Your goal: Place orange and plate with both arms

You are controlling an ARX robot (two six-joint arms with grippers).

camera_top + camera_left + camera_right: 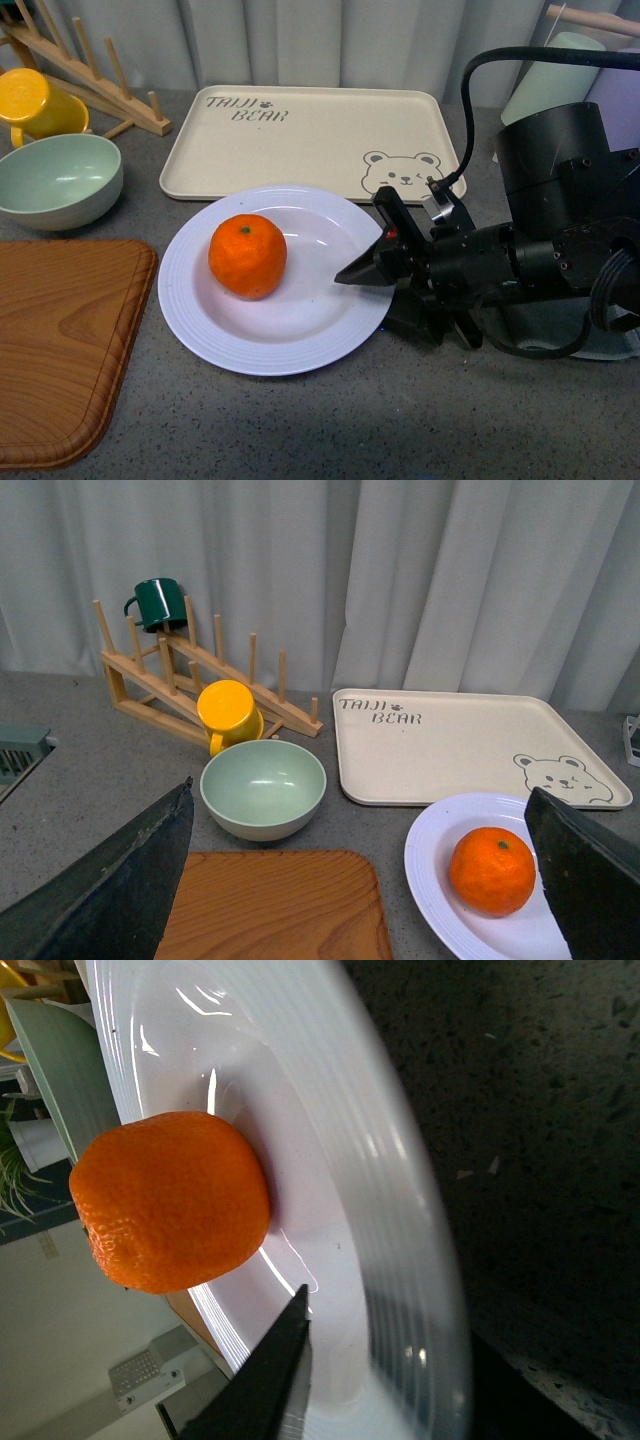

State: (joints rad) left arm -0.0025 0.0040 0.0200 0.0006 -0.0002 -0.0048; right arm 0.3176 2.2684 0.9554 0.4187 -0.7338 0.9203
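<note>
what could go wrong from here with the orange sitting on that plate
1. The orange lies loose on the plate, on the side away from the right gripper at the rim. Any tilt could roll it off.
2. That gripper reaches only one edge of a wide plate, so the plate may slip or tip if lifted.
3. The tray lies close behind the plate and the wooden board close beside it. A push could bump either.
</note>
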